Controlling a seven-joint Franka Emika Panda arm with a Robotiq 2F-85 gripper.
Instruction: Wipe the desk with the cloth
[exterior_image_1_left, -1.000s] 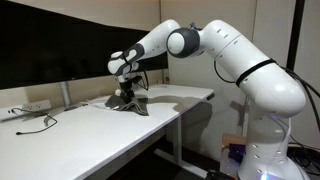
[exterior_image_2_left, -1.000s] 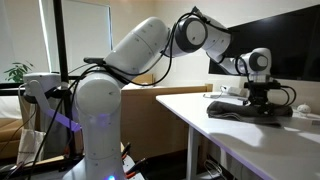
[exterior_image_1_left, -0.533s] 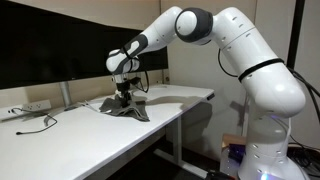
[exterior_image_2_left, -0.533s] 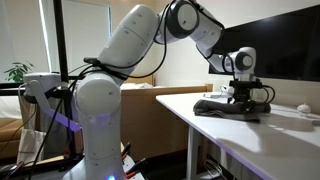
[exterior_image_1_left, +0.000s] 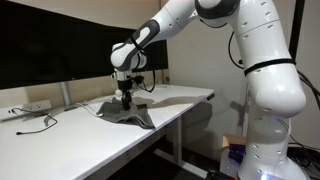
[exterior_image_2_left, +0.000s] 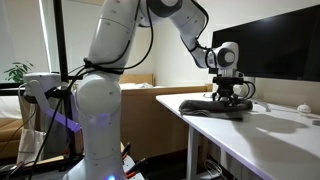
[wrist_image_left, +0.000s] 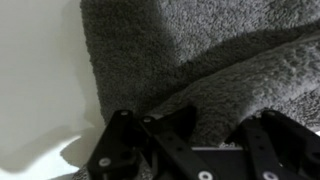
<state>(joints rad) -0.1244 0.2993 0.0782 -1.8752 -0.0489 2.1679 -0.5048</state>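
White and long, the counter (exterior_image_1_left: 95, 145) is carrying one wide dark monitor (exterior_image_1_left: 55, 50) along its back edge, while a thin black cable (exterior_image_1_left: 40, 123) is lying loose toward the end away from the robot. Nearer the robot's end, close to the front edge, the dark grey cloth (exterior_image_1_left: 135, 116) is lying rumpled on the counter top. The white arm (exterior_image_1_left: 265, 60) is reaching down over it, and the jaws are pinching closed on a raised fold of the cloth. Its fuzzy weave is filling most of the wrist view.
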